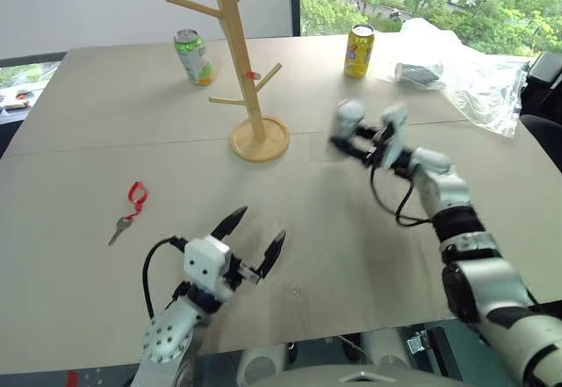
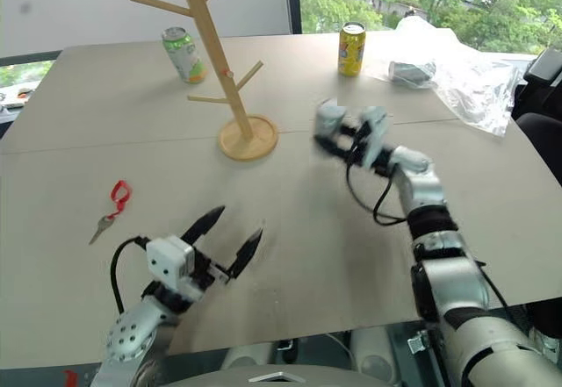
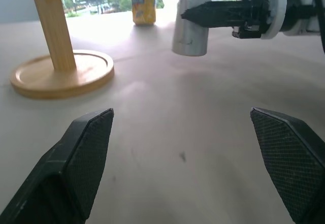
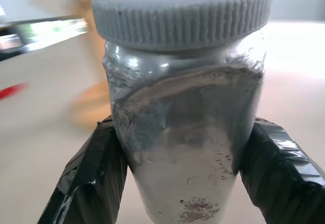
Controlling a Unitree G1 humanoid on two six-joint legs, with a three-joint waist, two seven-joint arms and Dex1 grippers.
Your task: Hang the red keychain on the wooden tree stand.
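The red keychain, a red loop with a silver key, lies flat on the table at the left. The wooden tree stand rises behind the table's middle on a round base. My left gripper hovers open and empty over the near table, to the right of the keychain and apart from it. Out over the right half, my right gripper is shut on a grey jar with a ribbed grey lid, lifted off the table to the right of the stand's base.
A green can stands behind the stand at the left, a yellow can at the back right. A crumpled clear plastic bag with a dark object in it lies at the far right.
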